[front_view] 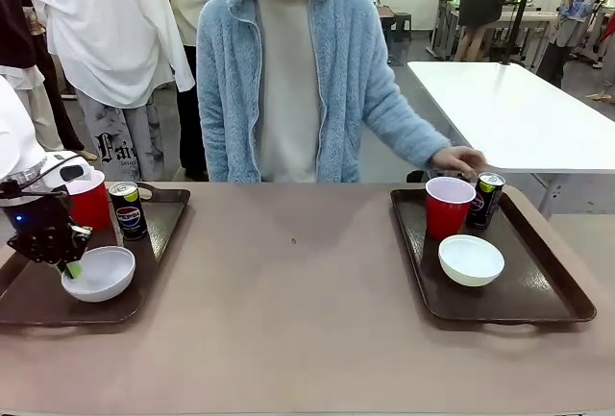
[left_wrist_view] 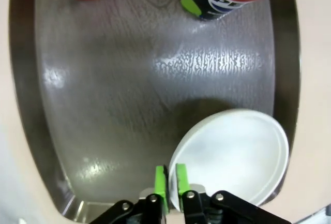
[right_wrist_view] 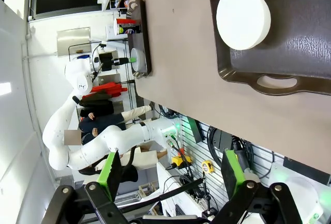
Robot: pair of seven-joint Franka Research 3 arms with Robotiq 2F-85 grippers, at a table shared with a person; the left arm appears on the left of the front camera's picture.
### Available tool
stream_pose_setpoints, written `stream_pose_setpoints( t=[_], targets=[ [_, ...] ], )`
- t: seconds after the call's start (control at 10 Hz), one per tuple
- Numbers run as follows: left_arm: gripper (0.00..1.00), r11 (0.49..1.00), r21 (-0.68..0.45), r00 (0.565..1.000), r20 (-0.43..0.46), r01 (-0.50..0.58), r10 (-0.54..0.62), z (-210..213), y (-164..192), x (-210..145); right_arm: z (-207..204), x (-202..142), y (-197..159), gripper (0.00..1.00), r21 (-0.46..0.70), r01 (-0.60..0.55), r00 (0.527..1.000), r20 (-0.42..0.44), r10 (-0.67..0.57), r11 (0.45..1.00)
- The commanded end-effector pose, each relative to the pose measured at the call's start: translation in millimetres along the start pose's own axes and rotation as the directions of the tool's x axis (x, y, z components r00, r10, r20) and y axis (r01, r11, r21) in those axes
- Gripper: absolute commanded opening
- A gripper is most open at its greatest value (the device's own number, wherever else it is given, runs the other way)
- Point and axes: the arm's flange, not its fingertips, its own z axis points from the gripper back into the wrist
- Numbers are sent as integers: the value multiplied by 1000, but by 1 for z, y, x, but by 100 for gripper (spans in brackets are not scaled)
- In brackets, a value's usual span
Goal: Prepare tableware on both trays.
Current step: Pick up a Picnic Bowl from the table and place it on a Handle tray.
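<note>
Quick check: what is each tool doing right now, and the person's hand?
Left tool: pads astride the white bowl rim; grip or release cannot be told.
Right tool: open, holding nothing.
Person's hand: behind the can; contact unclear.

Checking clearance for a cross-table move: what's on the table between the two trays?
Nothing. In the front view the brown table is bare between the left tray and the right tray, apart from a tiny dark speck near the middle.

glossy dark tray [left_wrist_view: 103, 79], smooth matt white bowl [left_wrist_view: 238, 151], shiny red plastic cup [front_view: 449, 205].
</note>
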Motion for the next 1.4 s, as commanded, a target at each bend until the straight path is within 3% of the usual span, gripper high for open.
stream_pose_setpoints(
  t=[0.0, 0.1, 0.3, 0.4, 0.8, 0.9, 1.0, 1.3],
  targets=[
    [85, 1000, 14, 1000, 14, -9, 9, 4, -6, -6, 0, -1, 1, 100, 27, -11, 1000, 6, 11, 1000],
    [100, 1000, 14, 1000, 14, -6, 5, 12, -6, -10, 0, -1, 1, 100, 27, -11, 1000, 6, 11, 1000],
    [100, 999, -7, 999, 9, 44, -44, 32, -9, -19, 0, -1, 1, 100, 27, -11, 1000, 6, 11, 1000],
    [54, 998, -8, 998, 19, 57, -57, 45, -8, -24, 0, -1, 1, 100, 27, -11, 1000, 6, 11, 1000],
    [94, 997, 44, 996, 59, 60, -62, 89, -7, -43, 0, -1, 1, 100, 27, -11, 1000, 6, 11, 1000],
    [100, 997, 59, 997, 62, 51, -54, 94, -7, -44, 0, -1, 1, 100, 27, -11, 1000, 6, 11, 1000],
    [100, 998, 10, 997, 55, 54, -54, 86, -10, -35, 0, -1, 1, 100, 27, -11, 1000, 6, 11, 1000],
    [100, 998, 10, 997, 55, 54, -54, 86, -10, -35, 0, -1, 1, 100, 27, -11, 1000, 6, 11, 1000]
  ],
)
